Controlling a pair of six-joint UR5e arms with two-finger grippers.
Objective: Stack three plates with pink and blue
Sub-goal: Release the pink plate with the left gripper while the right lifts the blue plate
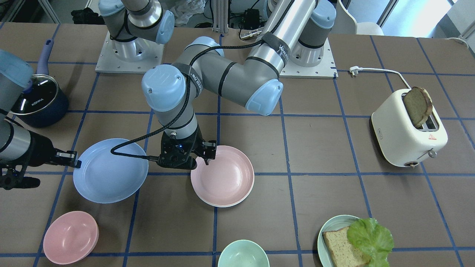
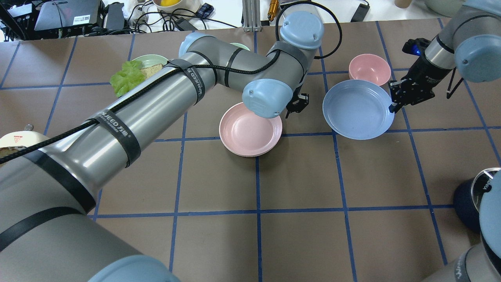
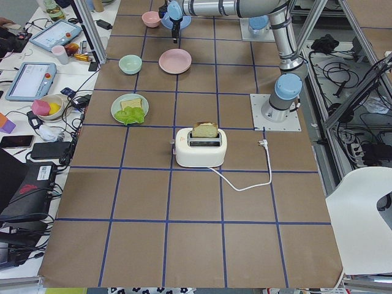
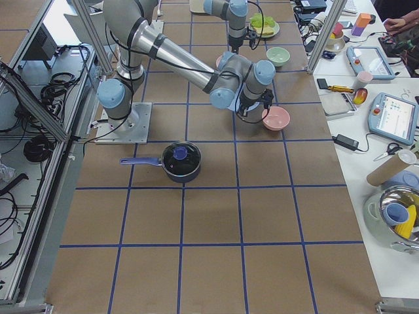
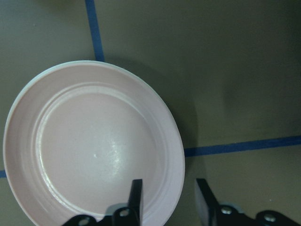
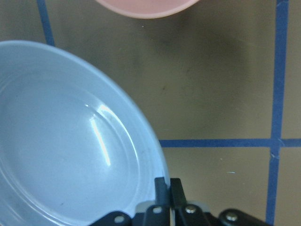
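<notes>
The pale pink plate (image 1: 222, 178) sits mid-table on top of the cream-white plate (image 1: 222, 205), of which only a thin rim shows. My left gripper (image 1: 208, 154) is open. In the left wrist view its fingers (image 5: 136, 197) straddle the pink plate's (image 5: 94, 141) near rim, one inside and one outside. The light blue plate (image 1: 109, 170) is beside the stack. My right gripper (image 1: 76, 162) is shut on the blue plate's rim; the right wrist view shows the right gripper (image 6: 168, 183) pinching the blue plate (image 6: 70, 141). The blue plate is held above the table.
A small pink bowl (image 1: 70, 237) stands just beyond the blue plate. A mint bowl (image 1: 243, 256) and a green plate with bread and lettuce (image 1: 356, 241) are at the far edge. A toaster (image 1: 408, 129) stands on my left, a dark blue pot (image 1: 39, 102) on my right.
</notes>
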